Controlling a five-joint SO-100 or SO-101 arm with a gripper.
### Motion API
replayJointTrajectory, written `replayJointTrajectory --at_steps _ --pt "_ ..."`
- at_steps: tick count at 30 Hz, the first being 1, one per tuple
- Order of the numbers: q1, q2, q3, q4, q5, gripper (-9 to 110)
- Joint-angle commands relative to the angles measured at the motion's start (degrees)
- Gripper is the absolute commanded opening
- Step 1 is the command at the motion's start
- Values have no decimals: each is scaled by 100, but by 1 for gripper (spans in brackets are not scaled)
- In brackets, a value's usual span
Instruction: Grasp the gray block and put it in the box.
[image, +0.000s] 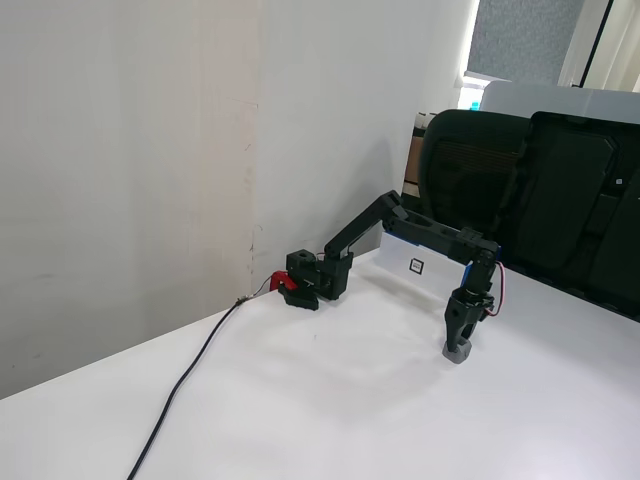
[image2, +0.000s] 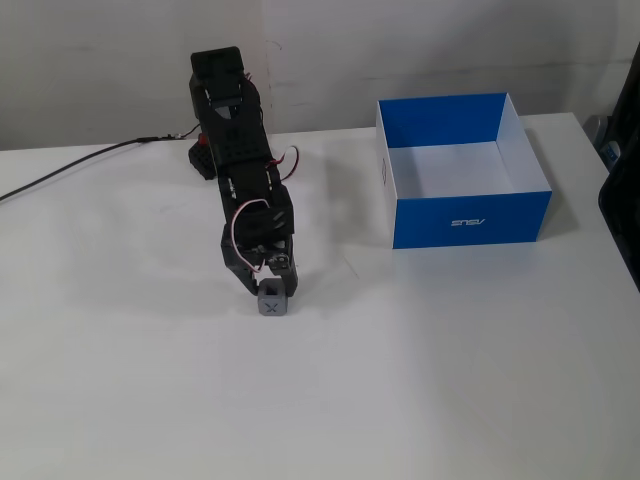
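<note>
While the white table (image2: 420, 380) fills most of the frame, the box (image2: 470, 215) sits upper right, well apart from the arm. At centre left, the gripper (image2: 268, 296) has its fingers narrowed around the gray block (image2: 272, 302), which rests on the table

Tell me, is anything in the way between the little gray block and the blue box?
No, nothing visible. The gray block sits at the gripper tips, and only bare white table lies between it and the box.

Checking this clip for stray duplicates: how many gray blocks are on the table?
1. The gray block sits on the white table at the tip of the gripper, left of the box, which looks empty.
</note>
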Motion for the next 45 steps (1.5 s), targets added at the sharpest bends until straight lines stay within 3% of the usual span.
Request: replayJointTrajectory --at_steps 1,9,15,29,45 --pt "18 141 -554 167 167 0" --pt "70 220 -1714 1204 1134 0" --pt "44 615 -1714 1310 1775 0" --pt "325 2206 -1389 1310 4474 0" --pt "1854 3296 -1301 1354 6196 0"
